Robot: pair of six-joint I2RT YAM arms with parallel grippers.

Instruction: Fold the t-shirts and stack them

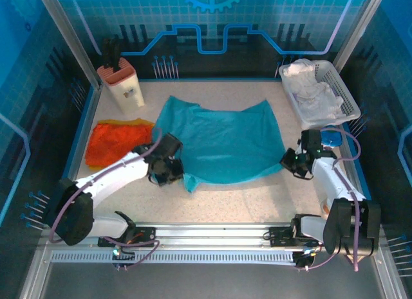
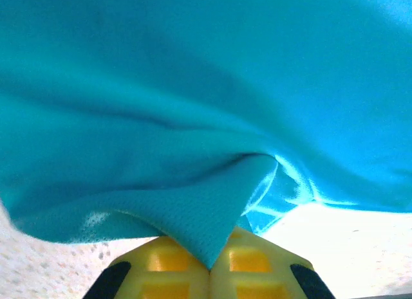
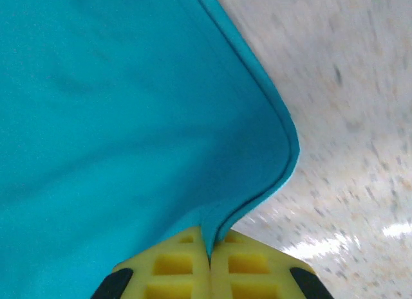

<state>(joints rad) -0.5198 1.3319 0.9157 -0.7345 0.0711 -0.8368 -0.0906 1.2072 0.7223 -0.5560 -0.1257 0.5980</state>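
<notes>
We hold the teal t-shirt [image 1: 222, 141], spread on the table [image 1: 257, 202], in 2 closed hands: left hand [image 1: 174, 173] pinching its near-left corner, right hand [image 1: 288, 163] its near-right. Its long axis runs hand to hand. The orange t-shirt [image 1: 116, 139] lies just left of it.

The soft plain teal cloth t-shirt [image 1: 222, 141] is one even teal, and the left wrist view shows a fine mesh weave. The crumpled bright orange cloth t-shirt [image 1: 114, 139] has a yellow edge. The table [image 1: 257, 199] is off-white with dark speckles. Both arms' jaws are yellow with black side patches. The white plastic lattice basket [image 1: 351, 103] holds white cloths [image 1: 309, 87].
</notes>
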